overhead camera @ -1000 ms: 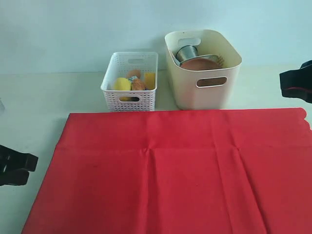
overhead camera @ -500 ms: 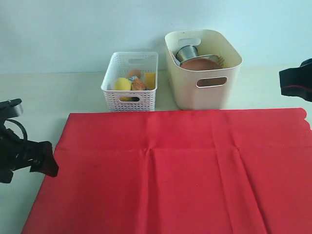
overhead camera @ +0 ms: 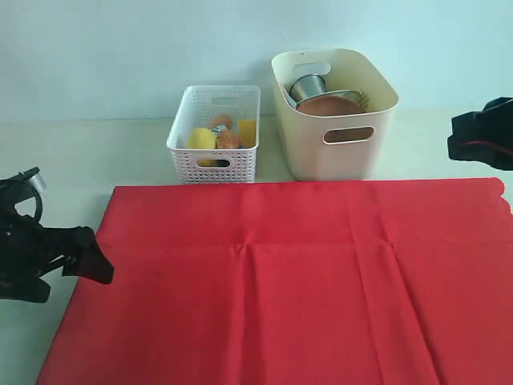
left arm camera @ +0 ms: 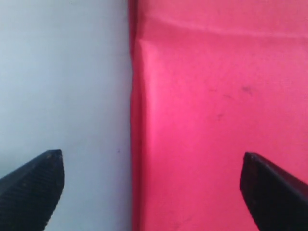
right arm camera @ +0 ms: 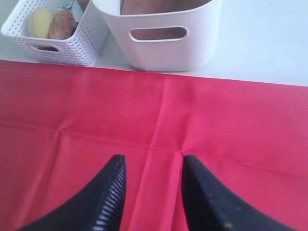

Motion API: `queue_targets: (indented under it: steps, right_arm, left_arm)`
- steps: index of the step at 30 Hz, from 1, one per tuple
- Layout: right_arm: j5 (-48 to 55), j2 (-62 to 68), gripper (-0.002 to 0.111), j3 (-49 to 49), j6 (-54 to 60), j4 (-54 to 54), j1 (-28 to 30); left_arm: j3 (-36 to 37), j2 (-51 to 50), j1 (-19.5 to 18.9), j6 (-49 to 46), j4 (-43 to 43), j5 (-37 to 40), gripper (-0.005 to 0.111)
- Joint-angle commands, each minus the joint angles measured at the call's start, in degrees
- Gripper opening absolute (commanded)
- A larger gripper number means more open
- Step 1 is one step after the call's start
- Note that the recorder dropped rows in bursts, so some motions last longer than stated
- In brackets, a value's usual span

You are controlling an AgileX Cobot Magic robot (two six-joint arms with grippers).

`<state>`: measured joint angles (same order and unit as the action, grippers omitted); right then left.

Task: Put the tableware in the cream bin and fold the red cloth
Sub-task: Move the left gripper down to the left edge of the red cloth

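Straddling the left edge of the cloth (overhead camera: 280,281), the left gripper (left arm camera: 154,187) gapes empty; closing too high would miss the flat fabric. The right gripper (right arm camera: 151,166), slightly parted and empty, hangs right of the bin (overhead camera: 377,88) holding tableware (overhead camera: 325,105).

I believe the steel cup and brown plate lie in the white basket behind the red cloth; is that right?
Not quite: the exterior view shows the cup and plate in the cream bin, beside the white basket, behind the red cloth.
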<state>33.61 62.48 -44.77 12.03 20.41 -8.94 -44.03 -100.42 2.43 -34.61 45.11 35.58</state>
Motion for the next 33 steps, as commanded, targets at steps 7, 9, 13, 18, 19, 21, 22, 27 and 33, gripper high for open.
queue_targets:
  steps: [7, 9, 13, 18, 19, 21, 22, 27, 33]
  right_arm:
    - [1.6, -0.5, 0.037, 0.3, 7.3, 5.4, 0.0]
    - [1.6, -0.5, 0.037, 0.3, 7.3, 5.5, 0.0]
    - [1.5, -0.5, 0.037, 0.3, 7.3, 5.6, 0.0]
    - [1.4, -0.5, 0.037, 0.3, 7.3, 5.6, 0.0]
    - [1.4, -0.5, 0.037, 0.3, 7.3, 5.6, 0.0]
    - [1.4, -0.5, 0.037, 0.3, 7.3, 5.6, 0.0]
    - [1.4, -0.5, 0.037, 0.3, 7.3, 5.6, 0.0]
    - [1.4, -0.5, 0.037, 0.3, 7.3, 5.6, 0.0]
    - [1.4, -0.5, 0.037, 0.3, 7.3, 5.8, 0.0]
  left_arm:
    - [-0.3, -6.4, -0.2, -15.6, 14.7, 4.8, 0.094]
    - [-0.3, -7.6, -0.2, -17.5, 16.9, 5.2, 0.094]
    - [-0.3, -9.1, -0.2, -19.7, 18.6, 6.0, 0.094]
    - [-0.3, -9.8, -0.2, -23.3, 20.8, 9.3, 0.094]
    - [-0.3, -9.8, -0.2, -24.5, 21.5, 10.5, 0.094]
    - [-0.4, -10.1, -0.2, -27.0, 23.6, 13.0, 0.094]
    - [-0.5, -10.2, -0.2, -27.7, 24.1, 14.2, 0.094]
    - [-0.6, -10.2, -0.2, -32.6, 27.5, 19.5, 0.094]
    - [-0.6, -10.2, -0.2, -33.9, 27.9, 21.1, 0.094]
